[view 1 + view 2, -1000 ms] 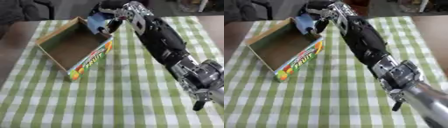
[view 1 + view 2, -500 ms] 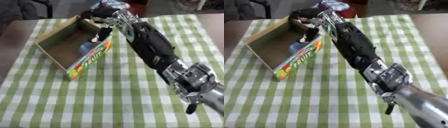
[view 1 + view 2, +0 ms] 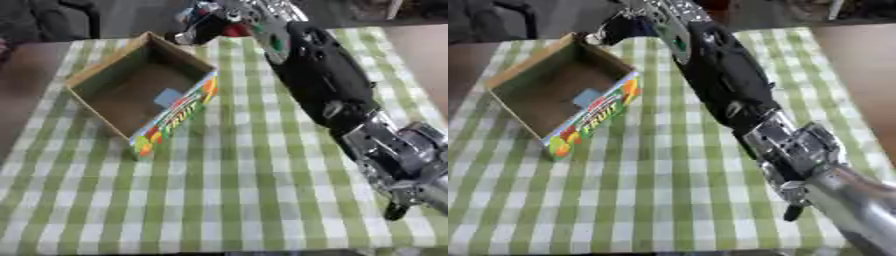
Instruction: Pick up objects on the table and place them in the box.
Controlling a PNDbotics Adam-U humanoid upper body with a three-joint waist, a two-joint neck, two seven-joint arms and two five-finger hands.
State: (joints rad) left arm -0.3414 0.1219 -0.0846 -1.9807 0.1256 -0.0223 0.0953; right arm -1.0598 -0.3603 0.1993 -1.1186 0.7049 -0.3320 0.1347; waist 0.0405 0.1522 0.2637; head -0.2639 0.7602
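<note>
Tablecloth (image 3: 219, 200) showing green-and-white check pattern, covering desk. Desk (image 3: 22, 85) showing dark brown at bare left edge. Box (image 3: 105, 75) showing tan cardboard walls, darker brown inside floor; front panel carrying bright print in green, red, orange, yellow with fruit lettering. Small object (image 3: 167, 97) inside box appearing pale blue-grey. Right arm (image 3: 324, 85) looking mostly black, green spot near upper part, silver joints lower down. Right hand (image 3: 206, 27) appearing black and silver.

R arm stretched far fwd, right hand (image 3: 203, 26) fingers open.
</note>
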